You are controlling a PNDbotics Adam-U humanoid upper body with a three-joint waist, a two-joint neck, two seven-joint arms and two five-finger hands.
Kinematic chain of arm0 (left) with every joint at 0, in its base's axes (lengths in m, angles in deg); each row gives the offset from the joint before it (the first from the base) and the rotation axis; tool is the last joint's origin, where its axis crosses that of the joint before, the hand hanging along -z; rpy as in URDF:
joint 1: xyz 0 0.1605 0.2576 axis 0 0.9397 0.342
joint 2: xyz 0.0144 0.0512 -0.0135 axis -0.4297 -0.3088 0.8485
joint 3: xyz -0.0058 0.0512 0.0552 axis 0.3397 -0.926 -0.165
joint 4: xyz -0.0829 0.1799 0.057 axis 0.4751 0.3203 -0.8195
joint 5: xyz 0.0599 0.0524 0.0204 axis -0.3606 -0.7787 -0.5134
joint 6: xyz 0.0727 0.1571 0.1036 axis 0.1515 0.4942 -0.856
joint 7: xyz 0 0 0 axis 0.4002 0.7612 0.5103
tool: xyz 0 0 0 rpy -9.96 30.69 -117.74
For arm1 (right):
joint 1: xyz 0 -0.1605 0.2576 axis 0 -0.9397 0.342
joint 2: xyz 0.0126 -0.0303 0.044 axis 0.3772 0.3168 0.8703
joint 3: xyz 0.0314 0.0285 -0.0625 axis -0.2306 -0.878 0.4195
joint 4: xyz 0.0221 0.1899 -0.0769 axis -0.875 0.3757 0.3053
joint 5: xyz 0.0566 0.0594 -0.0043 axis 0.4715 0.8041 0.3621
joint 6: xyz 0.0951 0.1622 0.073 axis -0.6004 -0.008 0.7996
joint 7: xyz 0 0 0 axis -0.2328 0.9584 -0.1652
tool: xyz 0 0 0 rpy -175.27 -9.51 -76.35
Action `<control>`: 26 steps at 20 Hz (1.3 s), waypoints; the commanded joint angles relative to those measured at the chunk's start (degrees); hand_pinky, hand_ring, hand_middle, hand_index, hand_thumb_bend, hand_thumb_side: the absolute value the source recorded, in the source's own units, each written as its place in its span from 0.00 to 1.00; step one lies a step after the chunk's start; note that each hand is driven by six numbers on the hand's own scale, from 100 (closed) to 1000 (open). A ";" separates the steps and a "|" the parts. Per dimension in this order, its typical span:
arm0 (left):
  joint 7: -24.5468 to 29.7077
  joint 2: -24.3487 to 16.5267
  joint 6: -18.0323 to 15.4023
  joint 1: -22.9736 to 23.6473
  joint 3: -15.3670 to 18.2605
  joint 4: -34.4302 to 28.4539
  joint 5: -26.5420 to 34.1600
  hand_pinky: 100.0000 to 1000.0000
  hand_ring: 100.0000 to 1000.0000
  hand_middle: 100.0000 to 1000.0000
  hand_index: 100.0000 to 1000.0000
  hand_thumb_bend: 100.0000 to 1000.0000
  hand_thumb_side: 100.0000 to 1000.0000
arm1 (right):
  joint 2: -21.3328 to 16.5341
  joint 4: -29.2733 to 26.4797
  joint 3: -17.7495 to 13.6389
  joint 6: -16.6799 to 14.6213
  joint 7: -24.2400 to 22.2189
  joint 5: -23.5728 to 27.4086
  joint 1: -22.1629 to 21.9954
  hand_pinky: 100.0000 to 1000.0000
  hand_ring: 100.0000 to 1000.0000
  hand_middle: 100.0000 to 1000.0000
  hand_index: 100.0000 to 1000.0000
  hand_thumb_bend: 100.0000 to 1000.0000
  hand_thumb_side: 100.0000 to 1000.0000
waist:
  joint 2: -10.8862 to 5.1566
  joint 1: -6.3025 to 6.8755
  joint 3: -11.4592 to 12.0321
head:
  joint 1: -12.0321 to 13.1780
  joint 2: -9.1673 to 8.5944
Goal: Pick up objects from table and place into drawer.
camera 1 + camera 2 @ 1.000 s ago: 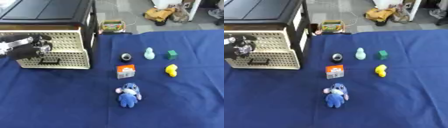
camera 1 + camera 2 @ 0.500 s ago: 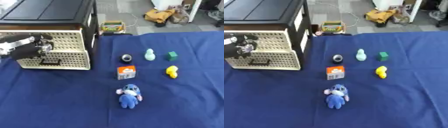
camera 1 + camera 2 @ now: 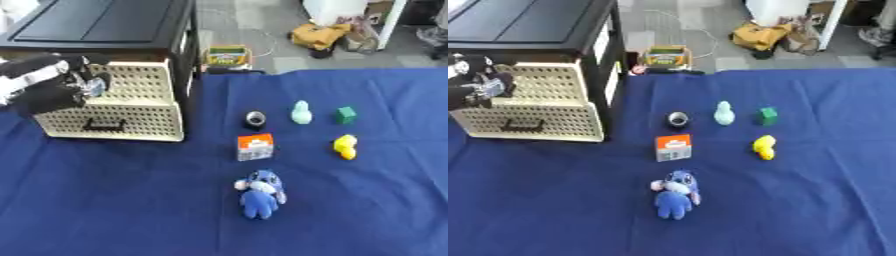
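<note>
Little has moved: the left hand [image 3: 48, 82] stays at the cream drawer [image 3: 118, 112], fingers curled; whether it grips anything I cannot tell. Well to its right on the blue worktop [image 3: 105, 200] lie a blue plush toy [image 3: 260, 192], orange box [image 3: 255, 147] and yellow duck [image 3: 345, 146].

Six objects are counted on the cloth: one plush toy [image 3: 260, 193], one orange box [image 3: 255, 147], one black ring [image 3: 255, 119], one pale green figure [image 3: 301, 112], one green cube [image 3: 346, 114], one yellow duck [image 3: 345, 146].
</note>
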 commanded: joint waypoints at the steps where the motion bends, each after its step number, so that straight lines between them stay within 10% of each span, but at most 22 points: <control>1: -5.32 -0.76 -0.40 0.38 2.26 -5.99 2.01 0.55 0.46 0.51 0.94 0.00 1.00 | -1.10 -0.95 -0.61 0.50 0.28 0.64 0.79 0.59 0.61 0.51 0.69 0.23 0.85 | -1.32 -0.27 0.18 | -0.18 0.10; 16: -47.16 12.97 -17.34 6.38 10.13 -6.95 13.19 0.58 0.51 0.53 0.92 0.00 0.99 | -3.54 -0.95 1.41 5.01 -2.35 -0.80 6.47 0.61 0.63 0.54 0.74 0.21 0.90 | -2.45 -0.27 0.42 | 0.83 3.23; 26: -53.87 18.74 -24.91 13.63 11.50 -6.95 18.74 0.59 0.51 0.53 0.91 0.00 1.00 | -0.85 -0.95 1.51 7.59 -4.38 -3.10 5.15 0.62 0.63 0.53 0.74 0.24 0.88 | -2.23 -0.08 0.22 | 0.53 5.54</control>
